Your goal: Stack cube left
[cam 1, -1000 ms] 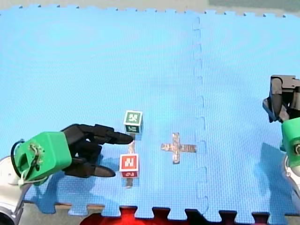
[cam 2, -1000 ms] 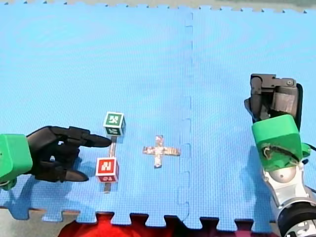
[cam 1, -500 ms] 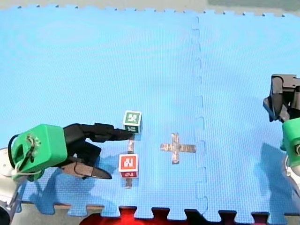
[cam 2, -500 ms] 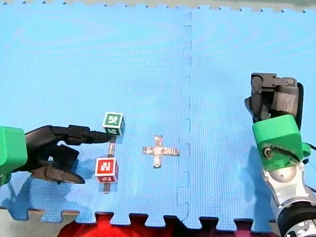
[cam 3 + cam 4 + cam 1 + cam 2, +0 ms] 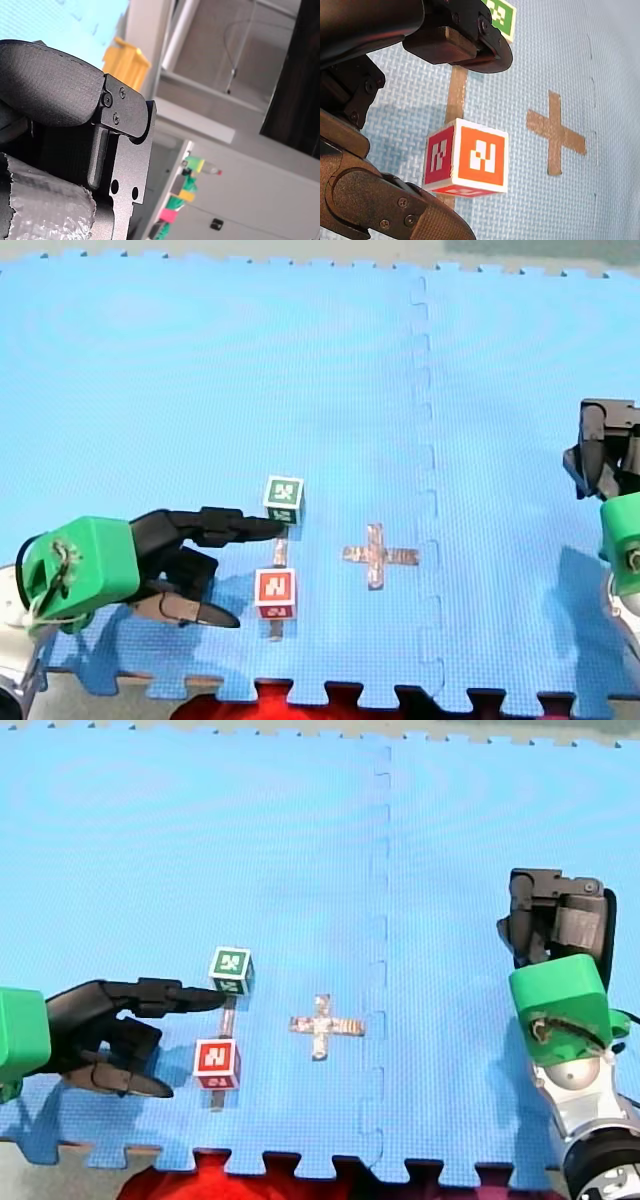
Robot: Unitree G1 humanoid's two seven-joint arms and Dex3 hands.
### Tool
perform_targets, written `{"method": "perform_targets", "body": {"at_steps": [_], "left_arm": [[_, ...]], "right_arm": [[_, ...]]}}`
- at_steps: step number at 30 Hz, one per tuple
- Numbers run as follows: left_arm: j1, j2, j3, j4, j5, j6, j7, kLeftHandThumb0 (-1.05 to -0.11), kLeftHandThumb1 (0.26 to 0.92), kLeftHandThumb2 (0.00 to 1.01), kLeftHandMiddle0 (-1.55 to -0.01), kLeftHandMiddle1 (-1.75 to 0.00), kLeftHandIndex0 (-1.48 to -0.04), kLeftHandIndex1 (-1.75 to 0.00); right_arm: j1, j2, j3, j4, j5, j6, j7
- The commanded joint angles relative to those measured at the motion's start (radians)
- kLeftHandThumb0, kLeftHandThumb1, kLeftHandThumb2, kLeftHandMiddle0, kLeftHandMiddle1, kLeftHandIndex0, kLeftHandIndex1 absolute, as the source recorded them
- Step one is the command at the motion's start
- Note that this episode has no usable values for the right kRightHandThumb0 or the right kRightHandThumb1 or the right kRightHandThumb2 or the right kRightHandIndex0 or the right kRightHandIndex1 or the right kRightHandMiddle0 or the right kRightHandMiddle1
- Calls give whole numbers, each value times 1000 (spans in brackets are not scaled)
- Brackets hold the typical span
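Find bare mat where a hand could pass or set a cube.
Free: far mat beyond the green cube; the stretch between tape cross and right hand. Crowded: front left, where the left hand is beside the red cube.

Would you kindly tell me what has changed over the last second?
The left hand spread its fingers slightly, its upper fingers still at the near left edge of the green cube, and otherwise barely moved. The green cube, red cube, tape cross and right hand at the right side of the mat stayed put.
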Motion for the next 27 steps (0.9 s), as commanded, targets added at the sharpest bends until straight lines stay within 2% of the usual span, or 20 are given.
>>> {"method": "perform_targets", "body": {"at_steps": [1,6,13,19,24,27], "left_arm": [[6,-11,-3,12,16,-1,26,-575,708,7,-822,-1746,-416,-5],[24,-26,-20,-9,47,-4,93,-595,692,0,-822,-1746,-469,-26],[46,-27,-40,-48,76,14,152,-656,686,0,-822,-1746,-511,-28],[43,-24,-45,-52,75,18,162,-655,677,0,-819,-1746,-558,-40],[54,-28,-57,-62,89,3,178,-644,671,0,-812,-1746,-616,-54],[67,-29,-77,-86,111,6,188,-637,669,0,-809,-1746,-701,-83]], "right_arm": [[2,-5,-4,-3,6,-7,1],[1,-8,0,-4,-3,-6,-15],[5,-12,2,-6,-11,-10,-29],[5,-13,9,-8,-28,-7,-56],[3,-13,11,-9,-30,-5,-61],[2,-14,12,-10,-29,-4,-60]]}}
